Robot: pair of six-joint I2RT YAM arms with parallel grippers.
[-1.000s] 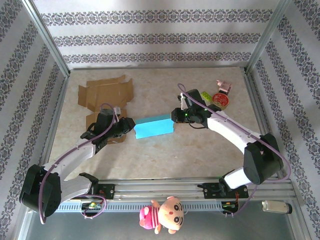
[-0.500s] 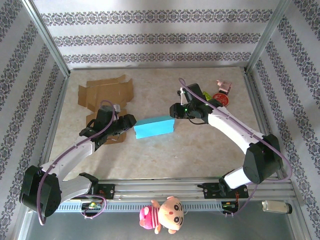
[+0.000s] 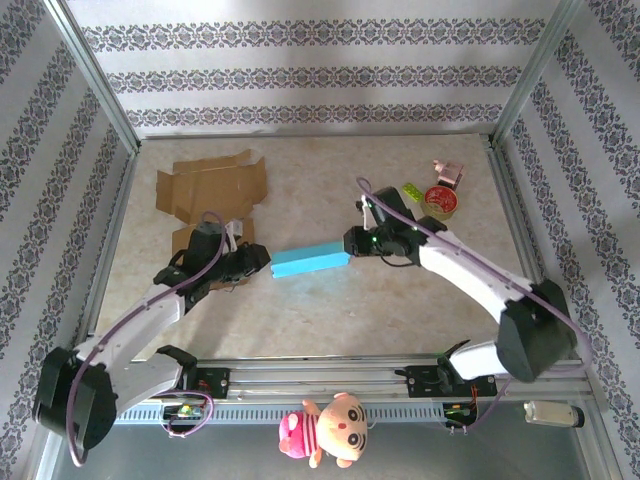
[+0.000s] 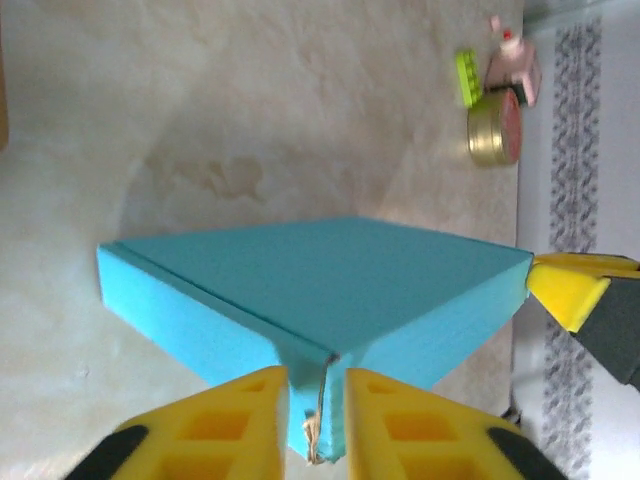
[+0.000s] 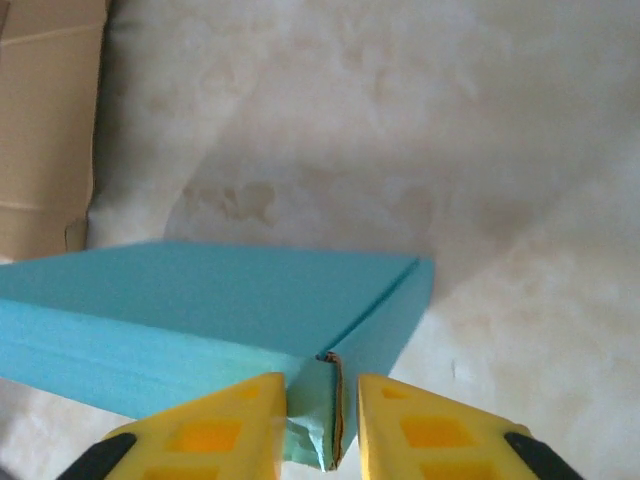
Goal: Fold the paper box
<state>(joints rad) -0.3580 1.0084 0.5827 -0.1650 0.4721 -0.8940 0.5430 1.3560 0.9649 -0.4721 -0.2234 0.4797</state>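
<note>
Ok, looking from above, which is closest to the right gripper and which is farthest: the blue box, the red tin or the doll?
Starting from the right gripper:
1. blue box, right at its fingertips, in the middle.
2. red tin, off to the far right.
3. doll, at the very front, by the near edge.

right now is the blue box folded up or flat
Folded up: the blue box has a closed top and standing side walls; left gripper and right gripper pinch its ends.

Beige table (image 3: 330,320) carries brown cardboard (image 3: 210,187), round tin (image 3: 440,200).
</note>
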